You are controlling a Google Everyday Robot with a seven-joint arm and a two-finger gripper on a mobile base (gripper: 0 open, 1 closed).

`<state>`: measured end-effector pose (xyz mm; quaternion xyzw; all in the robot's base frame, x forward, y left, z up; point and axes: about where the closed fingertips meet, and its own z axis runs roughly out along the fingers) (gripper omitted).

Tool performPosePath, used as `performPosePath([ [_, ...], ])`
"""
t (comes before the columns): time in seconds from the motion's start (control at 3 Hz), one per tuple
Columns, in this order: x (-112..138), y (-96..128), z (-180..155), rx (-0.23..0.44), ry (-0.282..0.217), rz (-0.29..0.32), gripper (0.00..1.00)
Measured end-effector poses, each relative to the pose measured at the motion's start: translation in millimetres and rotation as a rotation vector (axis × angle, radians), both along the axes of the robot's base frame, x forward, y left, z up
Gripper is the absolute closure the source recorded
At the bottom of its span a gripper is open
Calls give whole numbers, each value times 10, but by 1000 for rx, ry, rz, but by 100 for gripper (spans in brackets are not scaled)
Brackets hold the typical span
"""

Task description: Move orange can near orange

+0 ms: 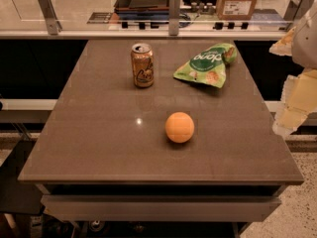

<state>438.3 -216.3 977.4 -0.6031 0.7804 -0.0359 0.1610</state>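
Observation:
The orange can [142, 65] stands upright on the brown table [99, 133], towards the back and left of the middle. The orange [180, 127] lies on the table in front of the can and a little to the right, well apart from it. My gripper [296, 100] shows as pale white and yellow parts at the right edge of the view, beyond the table's right side. It is far from both the can and the orange and holds nothing that I can see.
A green snack bag [207, 64] lies at the back right of the table, to the right of the can. A glass railing with metal posts [174, 11] runs behind the table. A dark chair seat [15, 182] is at the lower left.

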Motion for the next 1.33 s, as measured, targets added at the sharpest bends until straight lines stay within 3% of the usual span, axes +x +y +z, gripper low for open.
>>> performPosePath([
  [0.33, 0, 0, 0, 1, 0, 0, 0],
  [0.67, 27, -36, -19, 75, -3, -62, 0],
  [1.33, 323, -81, -99, 349, -66, -180, 0],
])
